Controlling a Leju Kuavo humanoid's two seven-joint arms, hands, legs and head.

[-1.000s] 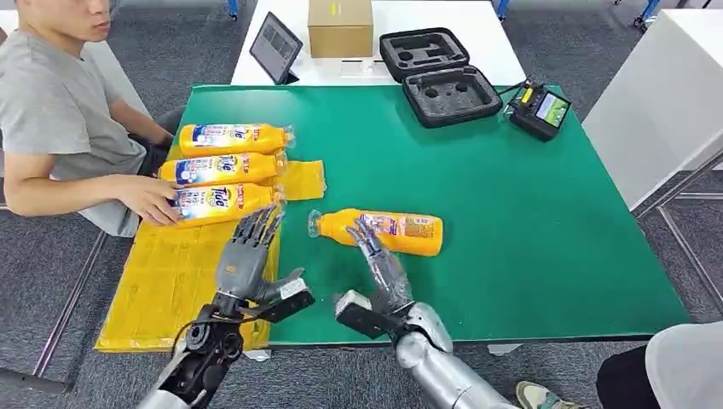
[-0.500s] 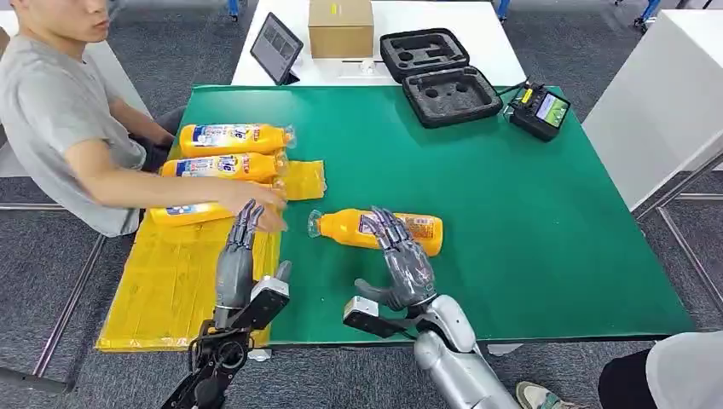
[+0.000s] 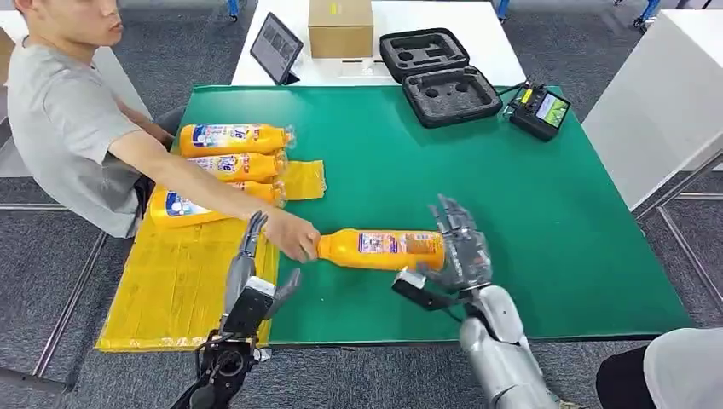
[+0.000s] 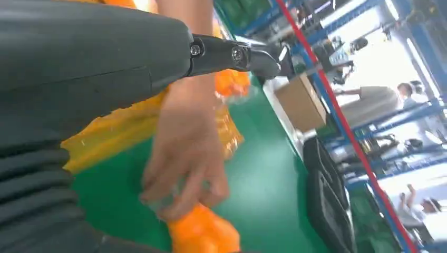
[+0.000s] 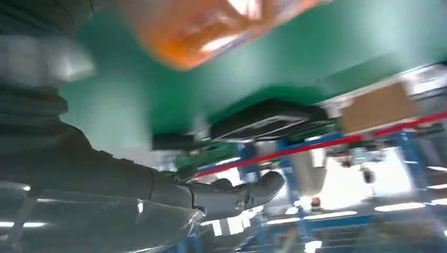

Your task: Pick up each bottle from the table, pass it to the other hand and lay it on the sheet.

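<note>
The bottle (image 3: 381,248) lies lengthwise along the worktop's near edge, base towards the spread, empty right hand (image 3: 459,247), the fingers-apart left hand (image 3: 247,271) beyond its cap.

Orange bottle (image 3: 381,248) lying flat; three, seemingly, on yellow sheet (image 3: 175,281).

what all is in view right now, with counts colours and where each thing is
bottles on the sheet: three, orange, lying at the table's left
bottle on the mat: one, orange, lying near the front
sheet: one, yellow, left edge of the table
mat: one, green, covers the table
foam case: one, black, open, far side
cardboard box: one, brown, far side
tablet: one, dark, far side
person's hand: one, on the mat bottle's neck
left hand: open, over the sheet's edge
right hand: open, at the bottle's base
</note>
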